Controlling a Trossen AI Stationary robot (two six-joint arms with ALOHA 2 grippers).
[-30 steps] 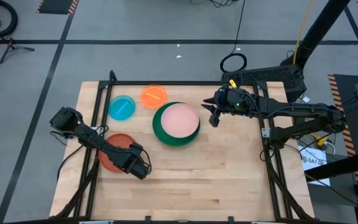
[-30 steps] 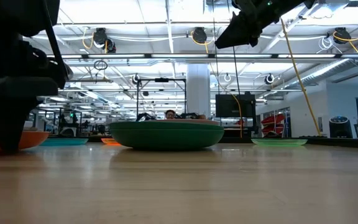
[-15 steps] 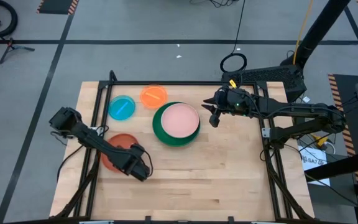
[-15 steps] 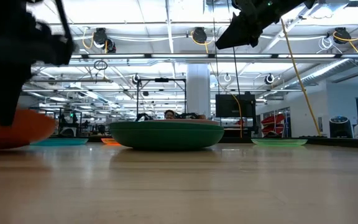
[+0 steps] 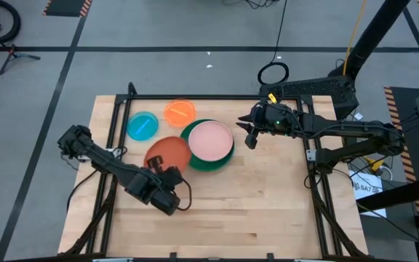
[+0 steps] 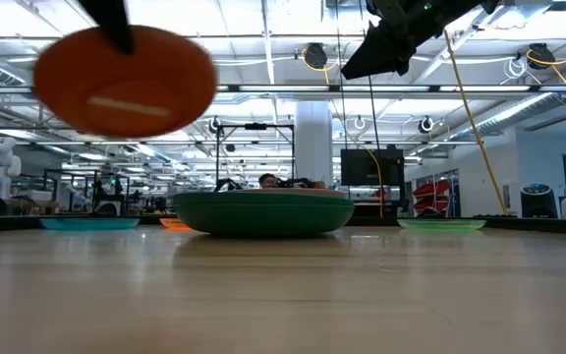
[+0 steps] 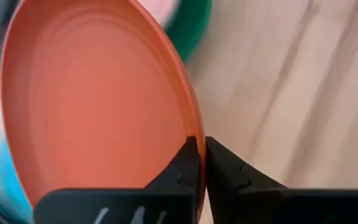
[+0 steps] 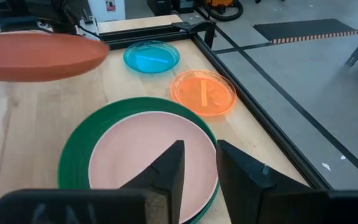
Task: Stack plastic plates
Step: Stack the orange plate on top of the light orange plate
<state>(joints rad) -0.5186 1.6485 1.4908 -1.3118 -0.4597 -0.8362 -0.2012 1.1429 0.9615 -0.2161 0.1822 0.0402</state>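
Orange-red, the medium plate point(image 5: 169, 152) hangs above the table, its rim pinched between the left gripper point(image 7: 201, 163) fingers, just beside the dark green plate point(image 5: 195, 158) holding the pink plate point(image 5: 211, 140). Right gripper point(image 5: 247, 131) hovers beside that stack, fingers slightly apart, holding nothing.

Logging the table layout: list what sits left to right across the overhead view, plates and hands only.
Blue plate → orange-red plate pinched in the left hand → green plate with the pink plate on it → right hand, raised beside the stack.
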